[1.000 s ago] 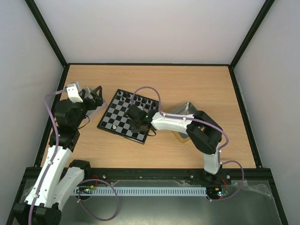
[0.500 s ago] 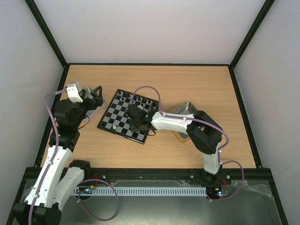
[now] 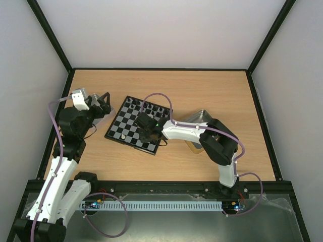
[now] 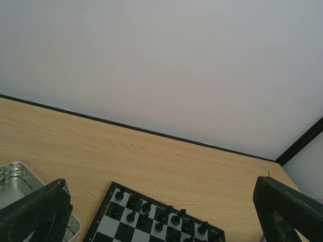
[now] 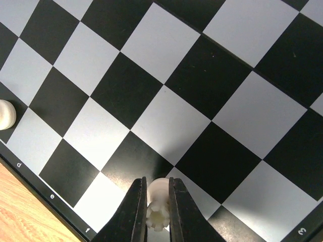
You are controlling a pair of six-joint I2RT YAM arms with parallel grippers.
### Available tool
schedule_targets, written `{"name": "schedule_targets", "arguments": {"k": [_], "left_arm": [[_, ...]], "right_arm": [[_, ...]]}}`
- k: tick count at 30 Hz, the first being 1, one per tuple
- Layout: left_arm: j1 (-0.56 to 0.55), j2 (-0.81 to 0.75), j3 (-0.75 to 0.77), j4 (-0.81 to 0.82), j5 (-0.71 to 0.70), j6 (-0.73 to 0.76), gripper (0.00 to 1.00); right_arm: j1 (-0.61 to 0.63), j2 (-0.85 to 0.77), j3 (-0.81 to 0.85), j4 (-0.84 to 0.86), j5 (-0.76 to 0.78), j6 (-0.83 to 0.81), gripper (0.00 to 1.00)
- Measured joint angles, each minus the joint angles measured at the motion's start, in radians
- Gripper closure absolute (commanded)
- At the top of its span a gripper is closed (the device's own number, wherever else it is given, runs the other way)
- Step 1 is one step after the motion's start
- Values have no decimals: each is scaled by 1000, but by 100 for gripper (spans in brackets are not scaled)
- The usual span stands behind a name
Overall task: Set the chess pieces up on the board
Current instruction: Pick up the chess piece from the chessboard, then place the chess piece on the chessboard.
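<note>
The chessboard (image 3: 126, 124) lies left of the table's middle. Several black pieces (image 3: 136, 104) stand along its far rows, and they also show in the left wrist view (image 4: 146, 206). My right gripper (image 3: 150, 135) hangs low over the board's near right part. In the right wrist view it (image 5: 157, 182) is shut on a white crown-topped piece (image 5: 157, 206), held just above the squares (image 5: 166, 123) near the lettered edge. Another white piece (image 5: 6, 114) stands at the left, also in the top view (image 3: 123, 136). My left gripper (image 3: 103, 104) is open and empty left of the board (image 4: 108, 227).
A silver tray (image 4: 15, 176) lies under my left gripper at the table's left edge. A second silver tray (image 3: 200, 116) sits right of the board, partly hidden by my right arm. Black frame rails run round the wooden table.
Almost nothing differs. My right gripper has shifted very slightly over the board with the white piece still in it. The left arm has not moved.
</note>
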Motion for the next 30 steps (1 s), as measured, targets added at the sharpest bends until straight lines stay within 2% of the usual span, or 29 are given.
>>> {"name": "schedule_targets", "arguments": {"k": [11,24,26,30], "left_arm": [[0,-2,0,0,0,0,1],[0,-7,0,0,-5,0,1],[0,-7,0,0,-7,0,1],[0,-7,0,0,-8,0,0]], "right_arm": [[0,-1,13,0,-11,1,96],[11,58,119,-3,-17,-3,93],[18,71,127,-5,-19,-6,89],[26,89,136,-15,-26,-11,73]]}}
